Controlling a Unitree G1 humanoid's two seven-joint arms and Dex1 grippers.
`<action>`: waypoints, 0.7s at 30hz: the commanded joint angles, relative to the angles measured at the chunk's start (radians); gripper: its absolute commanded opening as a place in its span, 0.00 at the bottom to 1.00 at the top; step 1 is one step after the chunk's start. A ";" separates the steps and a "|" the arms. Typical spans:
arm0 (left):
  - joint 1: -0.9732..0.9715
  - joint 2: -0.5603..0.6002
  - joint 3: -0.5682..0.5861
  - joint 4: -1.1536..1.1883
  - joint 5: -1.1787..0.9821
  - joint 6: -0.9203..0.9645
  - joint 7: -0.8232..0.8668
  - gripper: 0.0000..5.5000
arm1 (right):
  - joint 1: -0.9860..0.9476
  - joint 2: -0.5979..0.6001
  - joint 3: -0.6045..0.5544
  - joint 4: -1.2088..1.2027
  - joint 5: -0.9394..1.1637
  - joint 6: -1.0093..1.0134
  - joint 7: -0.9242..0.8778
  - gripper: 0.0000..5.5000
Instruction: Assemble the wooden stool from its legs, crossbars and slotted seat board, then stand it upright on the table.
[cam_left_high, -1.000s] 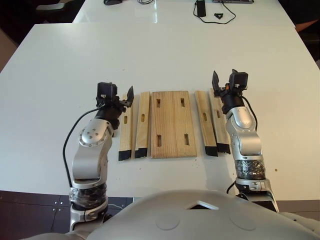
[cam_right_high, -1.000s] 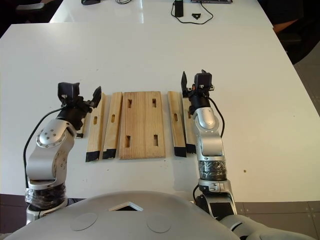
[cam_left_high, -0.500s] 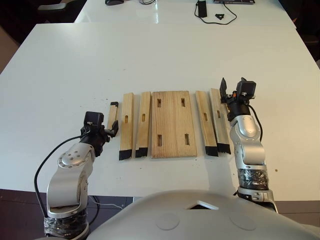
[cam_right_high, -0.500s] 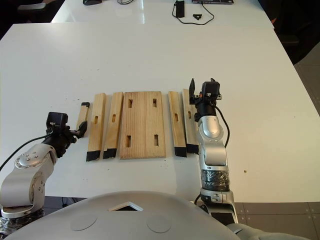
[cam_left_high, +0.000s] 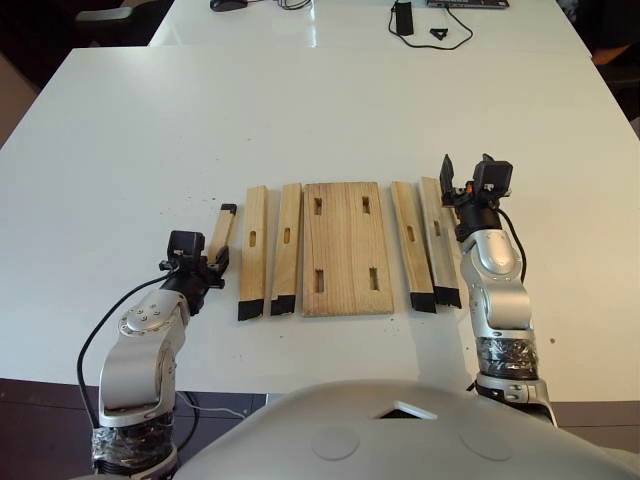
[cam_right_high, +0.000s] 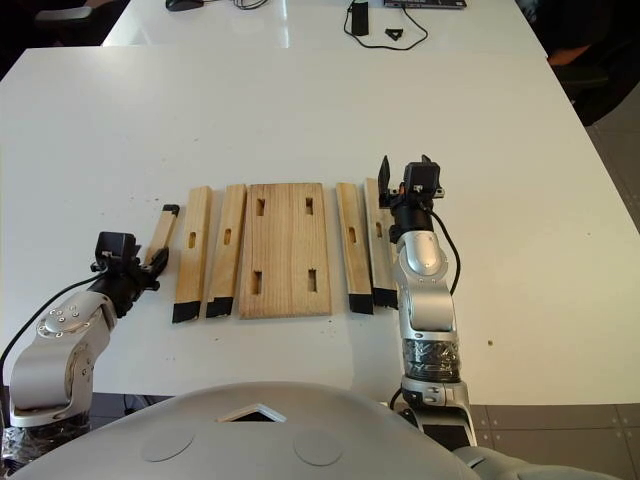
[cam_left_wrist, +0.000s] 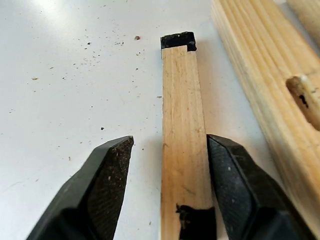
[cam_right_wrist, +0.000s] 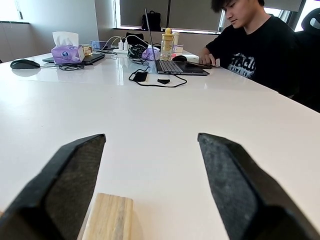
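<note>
— Wooden pieces first: where do they lie?
— All flat on the white table (cam_left_high: 150, 130). The seat board (cam_left_high: 345, 248) is in the middle with its four slots facing up. Two legs (cam_left_high: 253, 250) lie side by side just to its left, and two more to its right, all running the same way as the board, black tips toward the robot.
— And the crossbar?
— One short crossbar (cam_left_high: 222, 231) lies farthest left, just beside the outer left leg (cam_left_wrist: 260, 75) but apart from it. It is slightly angled, with a black tip at each end.
— What about the left gripper?
— The left gripper (cam_left_wrist: 170, 142) is low over the table at the near end of that crossbar. Its fingers (cam_left_wrist: 107, 170) are spread and straddle the bar. One finger looks to be against the bar's edge on the side toward the legs. The other stands off, with bare table showing between it and the wood. Nothing is gripped.
— The right gripper?
— The right gripper (cam_left_high: 464, 172) is above the far end of the outer right leg (cam_left_high: 438, 238). Its fingers (cam_right_wrist: 75, 165) are wide apart and hold nothing. From its wrist the leg's blunt end shows just below and between them.
— Is anything joined yet?
— No. Every piece lies separate, and no leg is in a slot.
</note>
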 joint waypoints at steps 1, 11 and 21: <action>0.032 0.010 -0.014 0.054 0.013 -0.025 -0.008 0.36 | -0.017 0.000 -0.002 0.003 0.004 0.017 0.000 0.62; -0.038 0.004 -0.038 0.073 0.044 -0.131 0.027 0.24 | -0.056 -0.024 -0.023 -0.014 0.052 0.007 0.054 0.62; -0.421 0.091 -0.036 -0.190 -0.331 -0.317 -0.276 0.24 | -0.173 -0.335 -0.182 -0.312 0.893 0.356 0.695 0.62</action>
